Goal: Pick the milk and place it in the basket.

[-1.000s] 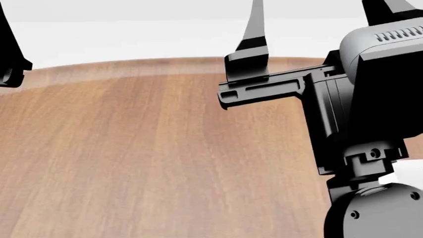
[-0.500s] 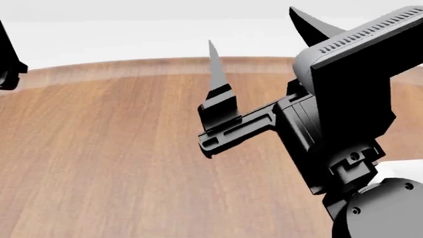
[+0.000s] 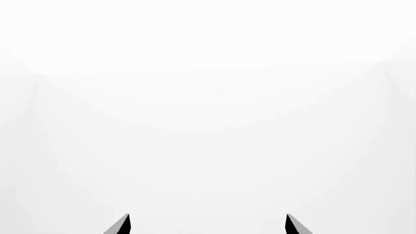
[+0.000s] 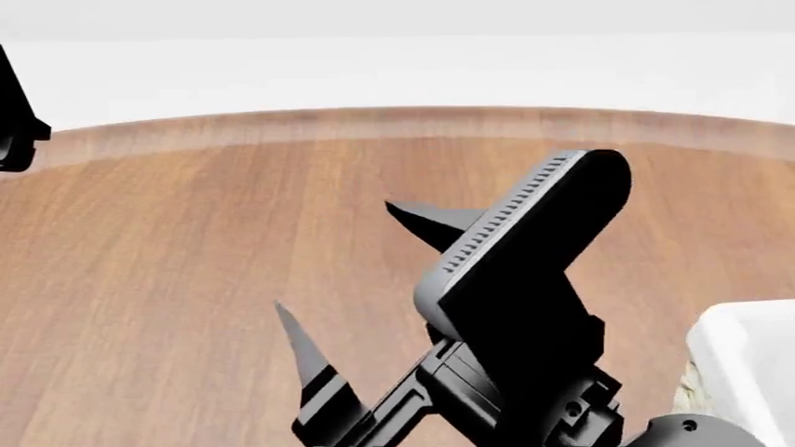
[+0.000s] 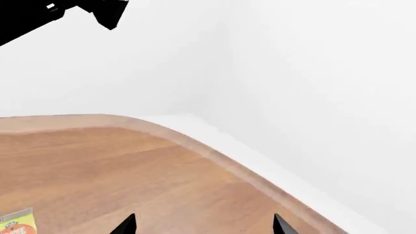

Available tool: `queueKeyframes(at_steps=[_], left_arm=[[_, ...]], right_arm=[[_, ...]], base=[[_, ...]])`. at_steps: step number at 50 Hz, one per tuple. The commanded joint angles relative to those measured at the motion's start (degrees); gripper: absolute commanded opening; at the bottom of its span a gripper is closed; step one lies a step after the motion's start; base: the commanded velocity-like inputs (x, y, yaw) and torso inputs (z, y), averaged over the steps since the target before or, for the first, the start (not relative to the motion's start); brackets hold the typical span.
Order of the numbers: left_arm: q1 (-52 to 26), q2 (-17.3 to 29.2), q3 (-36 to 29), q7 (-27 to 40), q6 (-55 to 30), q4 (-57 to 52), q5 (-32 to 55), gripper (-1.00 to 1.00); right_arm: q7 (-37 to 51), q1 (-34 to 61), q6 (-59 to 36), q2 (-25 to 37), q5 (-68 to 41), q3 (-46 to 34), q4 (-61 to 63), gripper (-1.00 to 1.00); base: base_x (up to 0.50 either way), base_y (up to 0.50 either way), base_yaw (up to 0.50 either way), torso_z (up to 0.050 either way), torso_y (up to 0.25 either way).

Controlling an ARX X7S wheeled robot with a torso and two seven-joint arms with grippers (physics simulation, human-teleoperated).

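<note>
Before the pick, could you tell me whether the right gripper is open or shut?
Open: the right gripper's two fingertips stand wide apart with nothing between them.

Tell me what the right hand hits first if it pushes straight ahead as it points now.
Probably nothing: ahead of the right hand lies only bare tabletop, then its edge and a distant white wall. Depth is uncertain.

Smooth matt wood-grain table (black matt right gripper)

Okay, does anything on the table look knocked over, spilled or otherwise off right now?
Nothing stands out. The wooden table looks clean and unmarked. Only a corner of the basket and of a yellow carton show, too little to judge. The right end effector is open and empty.
</note>
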State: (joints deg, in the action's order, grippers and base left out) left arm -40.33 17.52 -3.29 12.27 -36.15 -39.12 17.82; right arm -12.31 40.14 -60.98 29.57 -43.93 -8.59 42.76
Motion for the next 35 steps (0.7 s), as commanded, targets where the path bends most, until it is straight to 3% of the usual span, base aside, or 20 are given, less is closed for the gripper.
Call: queueKeyframes(at_steps=[1, 35], left_arm=[[-0.1, 0.1, -0.3, 0.2, 0.2, 0.2, 0.2, 1.0], [0.2, 0.8, -0.8, 0.8, 0.9, 0.6, 0.6, 1.0]], right_arm=[[-4.7, -3.4, 3.4, 2.7, 3.0, -7.3, 2.3, 1.0], [-8.2, -7.6, 3.7, 2.4, -0.3, -13.2, 3.4, 1.0]], base=[[0.0, 0.0, 0.0, 0.0, 0.0], [0.0, 0.0, 0.0, 0.0, 0.0]])
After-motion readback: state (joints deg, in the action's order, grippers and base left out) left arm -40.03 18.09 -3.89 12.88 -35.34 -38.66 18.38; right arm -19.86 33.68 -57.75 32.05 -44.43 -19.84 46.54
